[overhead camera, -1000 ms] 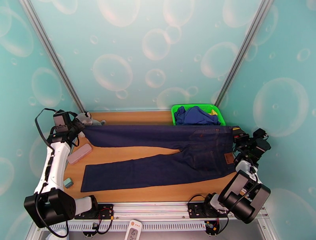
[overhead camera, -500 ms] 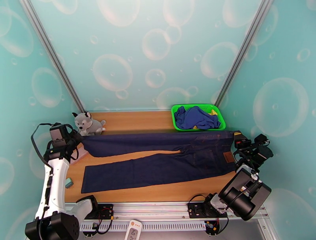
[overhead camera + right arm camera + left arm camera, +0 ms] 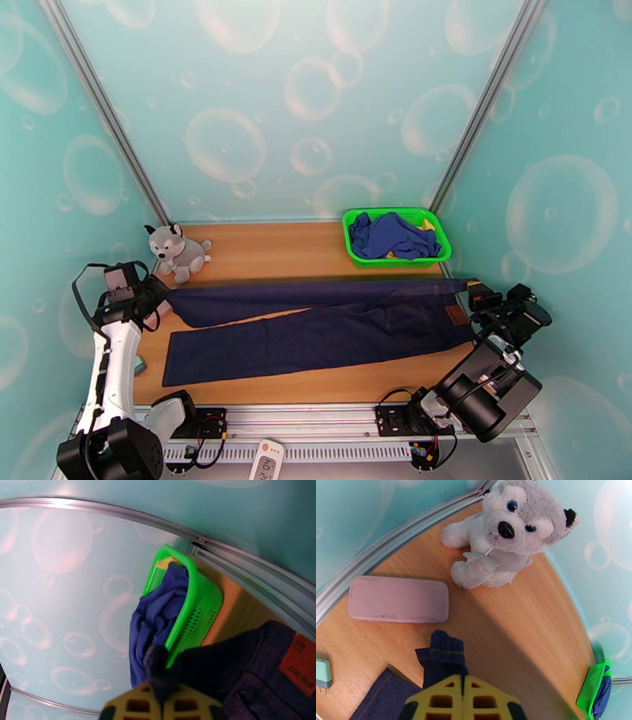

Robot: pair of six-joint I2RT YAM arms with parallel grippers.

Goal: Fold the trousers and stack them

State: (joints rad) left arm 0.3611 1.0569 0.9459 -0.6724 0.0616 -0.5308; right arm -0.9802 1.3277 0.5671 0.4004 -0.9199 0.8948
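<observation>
left pincer gripping trousers hem, right pincer gripping waistband (near tan patch)

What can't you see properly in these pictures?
- Top view: the small teal box is partly hidden behind the left arm.
- Left wrist view: the left edge cuts that box off.
- Right wrist view: the right edge cuts off the tan patch on the trousers; its smallest print is too small to read.
- Top view: the bottom edge cuts off the white device.
- Top view: the blue garment hides the green basket's floor.
</observation>
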